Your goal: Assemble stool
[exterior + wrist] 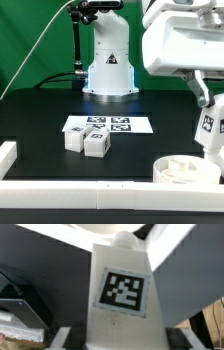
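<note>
You see a black surface in the exterior view, with the white robot arm filling the upper right of the frame. Its jaws are clamped on one white stool leg. The leg hangs close to upright at the right edge, its square black-and-white tag facing the camera. Directly below it, in the lower right corner, the round white seat lies flat on the surface. You cannot tell from this view whether the leg's lower end touches the seat or stops just above it.

Two loose legs lie on the surface left of centre, side by side and touching or nearly so. One is further left and the other is just beside it. Right behind them the marker board lies flat. A long white rail runs along the bottom of the frame. The arm's white base stands at the upper middle, in front of a green backdrop.

In the wrist view, the held leg fills the middle with its tag toward the camera and the jaws closed against its two sides. Beyond its far end you see the seat's curved white rim.
</note>
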`<action>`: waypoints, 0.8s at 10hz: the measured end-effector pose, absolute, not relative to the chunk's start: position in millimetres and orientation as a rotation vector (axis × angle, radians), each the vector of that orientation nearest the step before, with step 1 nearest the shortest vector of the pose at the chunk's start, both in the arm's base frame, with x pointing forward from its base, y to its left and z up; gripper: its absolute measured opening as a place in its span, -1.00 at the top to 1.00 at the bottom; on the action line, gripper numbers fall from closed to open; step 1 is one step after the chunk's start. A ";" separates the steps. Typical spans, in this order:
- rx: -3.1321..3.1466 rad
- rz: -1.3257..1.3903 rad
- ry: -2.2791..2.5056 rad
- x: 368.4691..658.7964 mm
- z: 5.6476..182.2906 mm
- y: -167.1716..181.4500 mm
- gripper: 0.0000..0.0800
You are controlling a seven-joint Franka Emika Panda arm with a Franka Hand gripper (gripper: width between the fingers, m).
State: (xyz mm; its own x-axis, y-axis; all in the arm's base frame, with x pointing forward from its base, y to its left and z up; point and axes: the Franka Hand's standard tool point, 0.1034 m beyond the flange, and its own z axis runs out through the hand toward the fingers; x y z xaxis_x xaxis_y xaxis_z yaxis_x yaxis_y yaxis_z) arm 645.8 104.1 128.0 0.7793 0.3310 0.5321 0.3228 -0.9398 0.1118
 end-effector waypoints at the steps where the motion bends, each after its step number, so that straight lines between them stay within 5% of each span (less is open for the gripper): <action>1: 2.948 0.884 0.546 645.5 125.1 103.7 0.18; 8: 2.949 0.888 0.576 636.9 117.2 116.1 0.18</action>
